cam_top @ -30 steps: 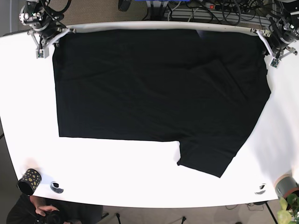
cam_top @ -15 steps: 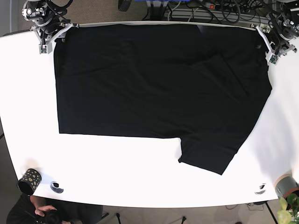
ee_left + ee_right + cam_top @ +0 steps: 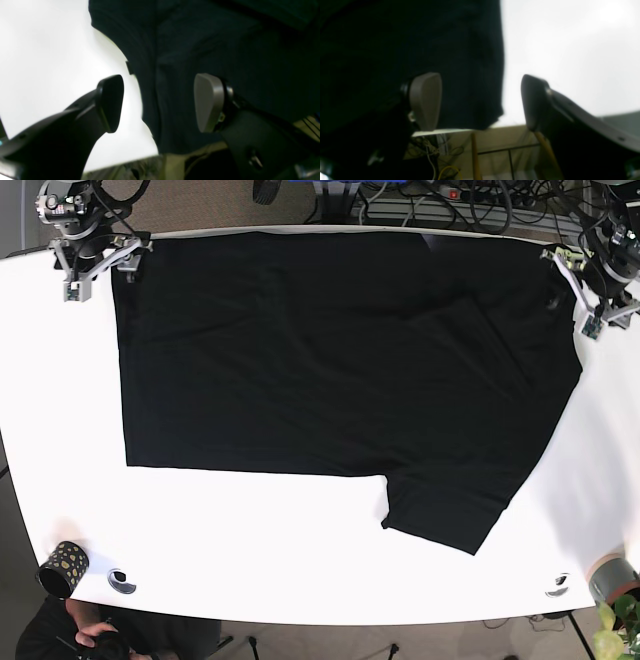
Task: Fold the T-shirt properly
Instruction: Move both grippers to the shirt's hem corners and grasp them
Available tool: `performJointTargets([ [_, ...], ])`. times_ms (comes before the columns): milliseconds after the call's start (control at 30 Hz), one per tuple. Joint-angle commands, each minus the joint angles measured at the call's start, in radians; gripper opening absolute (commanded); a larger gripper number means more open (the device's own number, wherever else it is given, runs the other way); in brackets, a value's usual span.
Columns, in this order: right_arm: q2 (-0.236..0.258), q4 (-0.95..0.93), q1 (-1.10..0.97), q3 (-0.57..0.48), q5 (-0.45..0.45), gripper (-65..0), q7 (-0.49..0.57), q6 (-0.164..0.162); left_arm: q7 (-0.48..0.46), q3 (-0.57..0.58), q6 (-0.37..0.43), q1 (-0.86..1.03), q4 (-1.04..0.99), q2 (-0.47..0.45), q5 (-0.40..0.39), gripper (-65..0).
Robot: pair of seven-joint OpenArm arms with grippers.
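Note:
A black T-shirt lies spread flat on the white table, one sleeve pointing to the near edge. My left gripper stands open at the shirt's far right corner. In the left wrist view the left gripper straddles the shirt edge, jaws wide apart. My right gripper stands open at the far left corner. In the right wrist view the right gripper has the shirt corner between its spread fingers, unclamped.
A dotted black cup and a small black-and-white item sit near the front left. Another small item, a grey cup and a plant are front right. Cables run behind the far edge.
The shirt's far edge has slid toward the table's far edge. Both grippers have shifted a little outward at the far corners.

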Motion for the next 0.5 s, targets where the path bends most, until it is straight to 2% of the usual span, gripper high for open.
performJointTargets([
  [0,0.031,0.013,0.025,0.019,0.010,-13.3,0.028,0.004,-0.020,-0.006,-0.003,-0.020,0.022,-0.018,-0.010,-23.6],
  [100,0.055,0.012,0.070,0.019,0.010,-10.6,0.026,0.006,-0.020,0.017,-0.003,-0.080,0.021,-0.016,-0.008,-23.6],
  [233,0.060,-0.016,0.143,0.001,0.010,-10.1,0.023,0.006,-0.020,0.046,0.005,-0.135,0.016,-0.015,-0.002,-23.6],
  [467,0.130,-0.156,0.317,-0.101,0.010,-10.3,0.022,0.001,-0.020,0.089,0.005,-0.244,0.015,0.007,0.001,-23.9],
])
